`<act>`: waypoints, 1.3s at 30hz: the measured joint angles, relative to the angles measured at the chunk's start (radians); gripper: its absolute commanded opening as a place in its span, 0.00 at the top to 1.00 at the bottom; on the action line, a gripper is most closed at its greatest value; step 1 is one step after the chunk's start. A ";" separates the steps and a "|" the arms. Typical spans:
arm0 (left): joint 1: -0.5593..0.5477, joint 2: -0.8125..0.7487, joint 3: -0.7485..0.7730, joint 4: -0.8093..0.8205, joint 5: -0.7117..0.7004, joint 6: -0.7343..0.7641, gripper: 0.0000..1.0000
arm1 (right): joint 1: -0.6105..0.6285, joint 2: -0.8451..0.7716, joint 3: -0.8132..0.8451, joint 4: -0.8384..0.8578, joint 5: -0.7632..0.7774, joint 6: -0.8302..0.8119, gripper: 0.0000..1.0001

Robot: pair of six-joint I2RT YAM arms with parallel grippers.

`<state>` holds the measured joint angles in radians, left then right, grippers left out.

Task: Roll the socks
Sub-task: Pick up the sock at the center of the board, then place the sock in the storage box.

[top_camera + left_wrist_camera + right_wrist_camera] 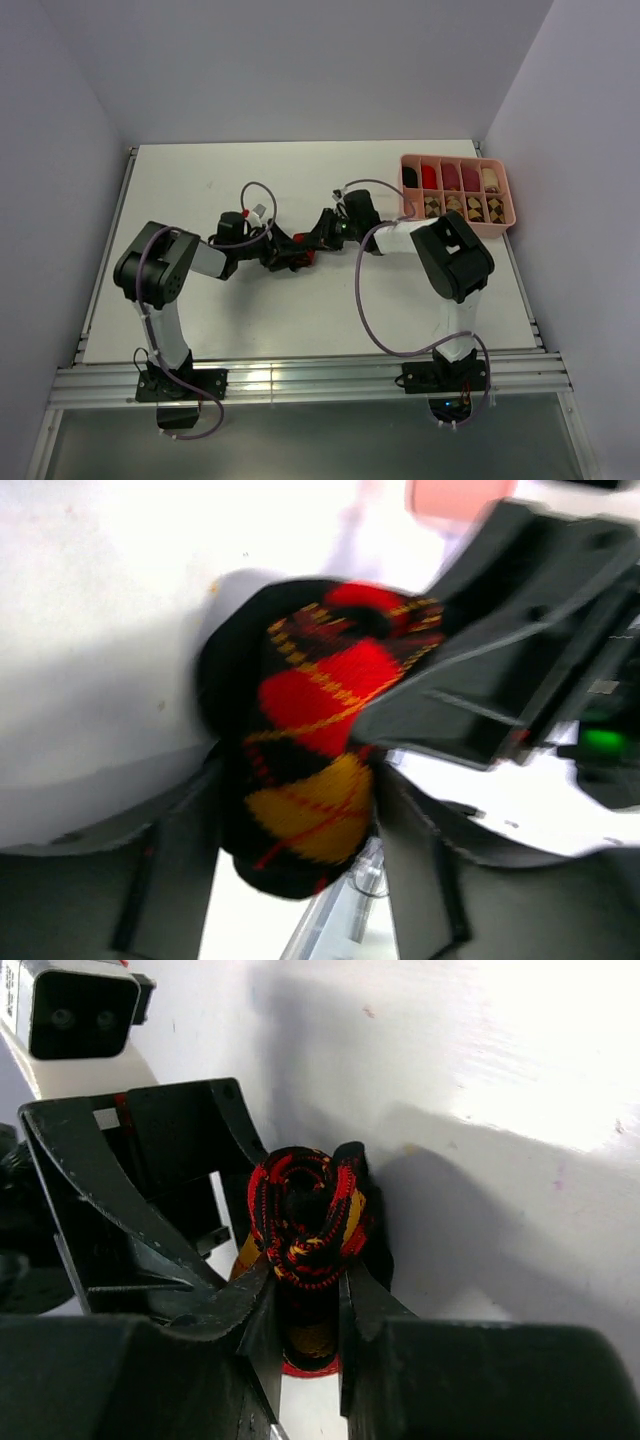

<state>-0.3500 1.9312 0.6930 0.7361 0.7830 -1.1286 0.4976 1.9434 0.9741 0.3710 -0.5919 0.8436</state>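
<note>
Though blurred in the left wrist view, reads plainly as a rolled black, red and orange argyle fabric sock (pixel 300 770) — long axis running up and away from that camera, lengthwise between the jaws of the left gripper (pixel 282 254). Cannot tell those jaws as pressing or merely flanking. Turns its coiled end toward the right wrist camera, pinched low down on both sides by the right gripper (pixel 305 1280). Sits midway across the white table (pixel 200 180) — between both grippers.

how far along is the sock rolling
Done: rolled argyle socks sit in the pink tray. In hand: the black-red-orange sock, already bunched into a roll, pinched by the right hand, left hand alongside. Left: probably just placing it in the tray.
</note>
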 measured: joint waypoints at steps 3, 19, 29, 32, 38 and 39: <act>-0.010 -0.106 0.011 -0.185 -0.084 0.104 0.29 | -0.001 -0.046 0.051 -0.135 0.024 -0.094 1.00; 0.029 -0.540 0.124 -0.831 -0.591 0.421 0.24 | -0.161 -0.209 0.281 -0.692 0.150 -0.420 1.00; 0.127 -0.809 0.138 -1.043 -0.938 0.555 0.18 | -0.380 -0.272 0.592 -0.999 0.494 -0.571 1.00; 0.131 -0.856 0.137 -1.072 -1.028 0.591 0.17 | -0.423 -0.272 0.631 -1.043 0.591 -0.613 1.00; 0.131 -0.890 0.097 -1.090 -1.155 0.631 0.17 | -0.455 -0.249 0.655 -1.055 0.713 -0.691 1.00; 0.131 -0.892 0.091 -1.095 -1.166 0.635 0.17 | -0.455 -0.239 0.655 -1.048 0.715 -0.704 1.00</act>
<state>-0.2192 1.0397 0.7841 -0.3588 -0.3832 -0.4938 0.0422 1.7042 1.6287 -0.6773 0.1234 0.1394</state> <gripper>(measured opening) 0.825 0.307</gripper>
